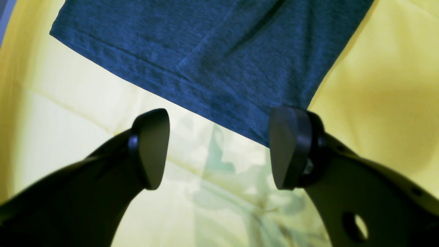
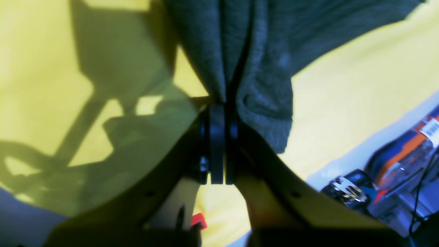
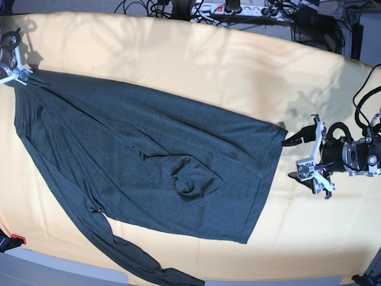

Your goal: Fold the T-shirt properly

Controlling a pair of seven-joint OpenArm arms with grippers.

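The dark charcoal-green T-shirt lies spread flat on the yellow cloth, with a long sleeve trailing to the front edge. A small rumple sits near its middle. In the base view my right gripper is at the shirt's far left corner. The right wrist view shows that gripper with its pads together and the T-shirt bunched at the tips. My left gripper hovers just off the right edge of the shirt. The left wrist view shows the left gripper part open, holding nothing, and the hemmed corner of the T-shirt lies just beyond its fingertips.
The pale yellow cloth covers the whole table. Cables and a power strip lie behind the far edge. A small red object sits at the front left corner. Boxes and tools lie beyond the table's edge in the right wrist view.
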